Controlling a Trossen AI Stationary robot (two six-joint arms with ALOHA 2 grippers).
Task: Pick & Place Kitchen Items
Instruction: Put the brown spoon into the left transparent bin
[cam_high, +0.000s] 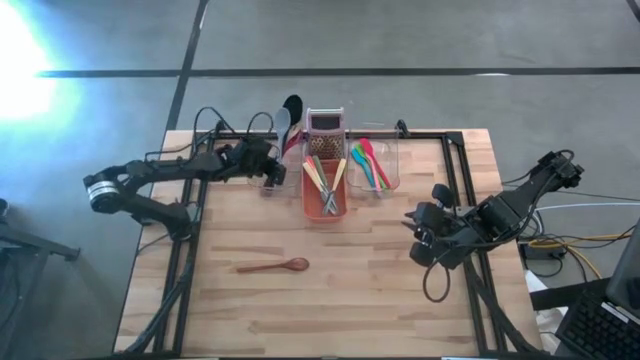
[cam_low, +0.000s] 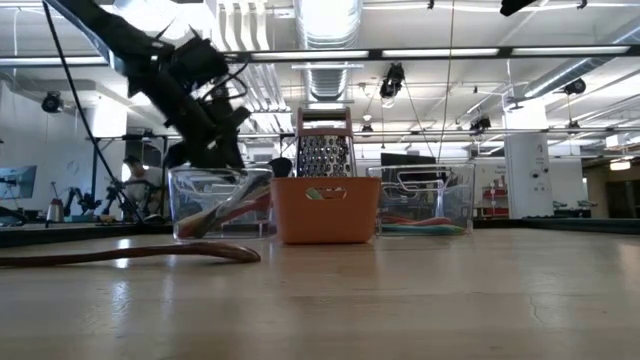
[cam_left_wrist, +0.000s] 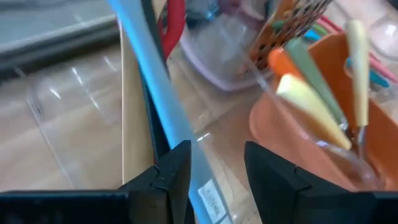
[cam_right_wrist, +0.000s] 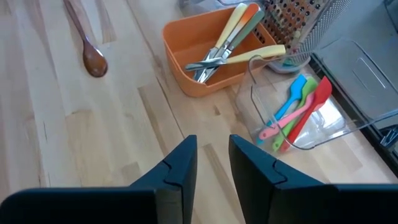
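A brown wooden spoon (cam_high: 272, 266) lies flat on the table's near-middle, also in the right wrist view as wooden spoon (cam_right_wrist: 87, 37). Yellow- and green-handled utensils (cam_right_wrist: 233, 37) lie in the orange tub (cam_high: 308, 205). Coloured spatulas (cam_high: 370, 165) lie in the right clear tub (cam_right_wrist: 339, 127). A black ladle (cam_high: 291, 108) and a pale blue-grey handle (cam_left_wrist: 155, 87) lean out of the left clear tub (cam_low: 200, 205). My left gripper (cam_left_wrist: 217, 165) is open over that tub, its fingers on either side of the pale handle. My right gripper (cam_right_wrist: 213, 155) is open and empty above the table's right half. My left gripper (cam_high: 272, 178) comes at the pale blue-grey handle (cam_left_wrist: 202, 180) from the table's left, slanting down, with its fingers across the handle. The handle runs close along one finger (cam_left_wrist: 177, 171). I cannot tell whether it touches.
A metal grater (cam_high: 325, 125) stands behind the orange tub at the far edge. Black frame bars and cables run along the table's left, right and far sides. Bare wood lies between the wooden spoon and my right gripper (cam_high: 418, 238).
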